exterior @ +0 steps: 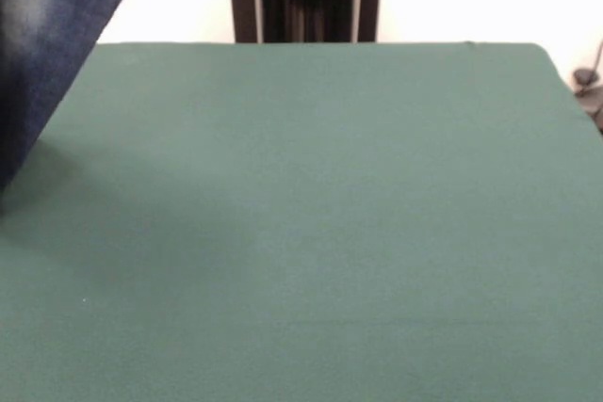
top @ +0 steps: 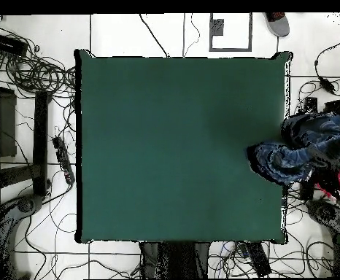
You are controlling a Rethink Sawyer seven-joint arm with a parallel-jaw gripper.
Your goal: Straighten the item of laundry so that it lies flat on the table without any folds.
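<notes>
The jeans (exterior: 42, 44), soft, floppy denim, hang bunched at the surface's (exterior: 311, 233) edge, seemingly held up off it, best gripped at the waistband; the robot's hand is out of sight.

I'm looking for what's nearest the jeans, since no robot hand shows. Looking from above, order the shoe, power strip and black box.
From the jeans at the right edge of the table:
1. Shoe, floor beyond the top edge.
2. Power strip, floor on the left.
3. Black box, top-left corner.
</notes>
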